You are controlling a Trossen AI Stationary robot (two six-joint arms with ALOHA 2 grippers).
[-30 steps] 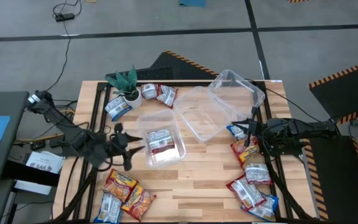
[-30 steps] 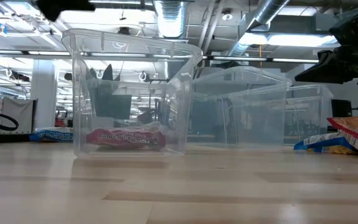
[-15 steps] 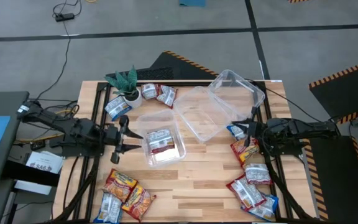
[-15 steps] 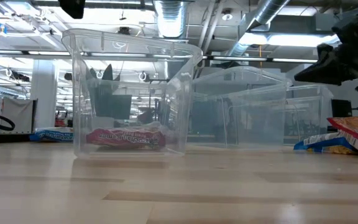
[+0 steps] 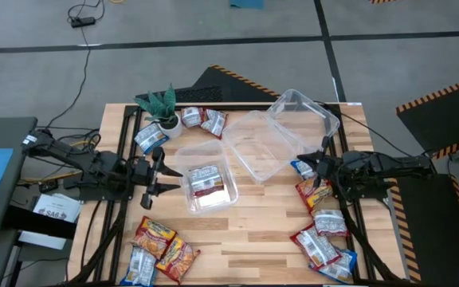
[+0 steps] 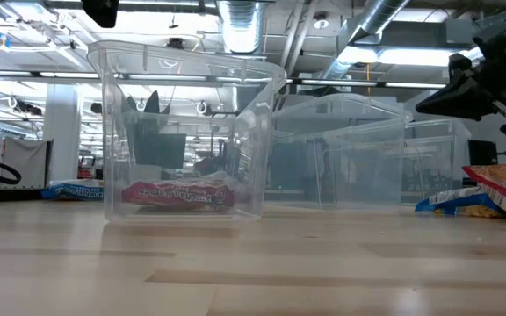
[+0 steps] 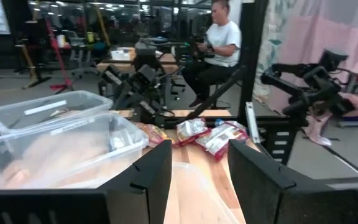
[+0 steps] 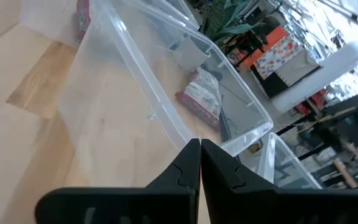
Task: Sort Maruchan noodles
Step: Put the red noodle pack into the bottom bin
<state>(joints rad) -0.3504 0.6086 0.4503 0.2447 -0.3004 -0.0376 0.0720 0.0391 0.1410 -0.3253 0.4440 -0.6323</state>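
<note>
The Maruchan noodles lie in groups. Red-orange and blue packets (image 5: pixel 159 249) sit at the near left, several packets (image 5: pixel 322 227) at the right, and more (image 5: pixel 202 119) at the far left by a potted plant. One red-and-silver packet (image 5: pixel 205 182) lies flat in a clear tub (image 5: pixel 228 198). My left gripper (image 5: pixel 162 177) hovers open just left of that tub, pointing level at it, with nothing between its fingers (image 7: pixel 199 177). My right gripper (image 5: pixel 315 169) is shut and holds nothing. It hangs above the right-hand packets, in front of a second tub (image 8: pixel 166 118).
Two more clear tubs (image 5: pixel 253 147) (image 5: pixel 303 113) stand at the far middle and far right, touching each other. A small potted plant (image 5: pixel 162 108) stands at the far left corner. Bare wood shows along the near middle. A seated person (image 7: pixel 219 43) shows beyond the table.
My left gripper has risen a little, and has swung round to point level at the tub; its opening is unchanged. My right gripper has rolled a little about its own axis without shifting place.
</note>
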